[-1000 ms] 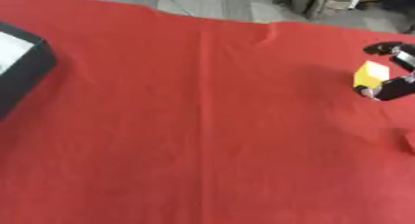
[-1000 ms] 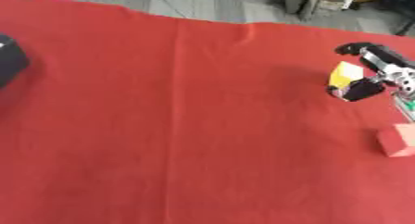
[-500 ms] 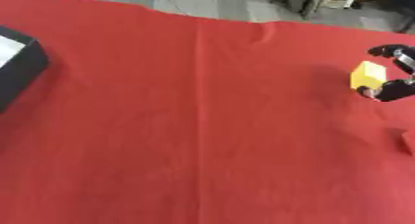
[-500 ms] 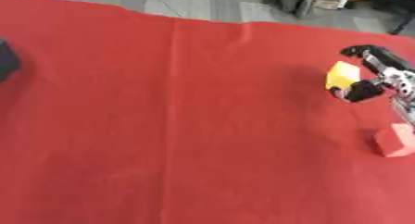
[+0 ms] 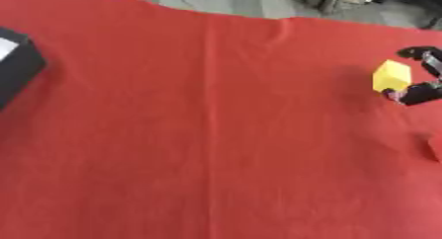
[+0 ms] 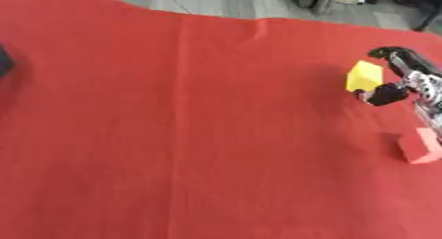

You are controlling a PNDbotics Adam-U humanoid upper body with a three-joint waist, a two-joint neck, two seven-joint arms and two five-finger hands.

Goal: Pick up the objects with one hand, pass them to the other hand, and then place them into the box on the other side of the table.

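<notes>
Yellow block [image 6: 363, 76]: between spread fingers and thumb of right hand [image 6: 406, 77].
Pink block [image 6: 421, 145]: on red cloth [image 6: 216, 134], just below hand.
Box [image 5: 16, 64]: far left.

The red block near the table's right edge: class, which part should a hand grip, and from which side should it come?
Grip the red block across its two opposite flat side faces, coming from above. It lies flat on the red cloth with its top open. The right hand, nearest, is open around the yellow block.
</notes>
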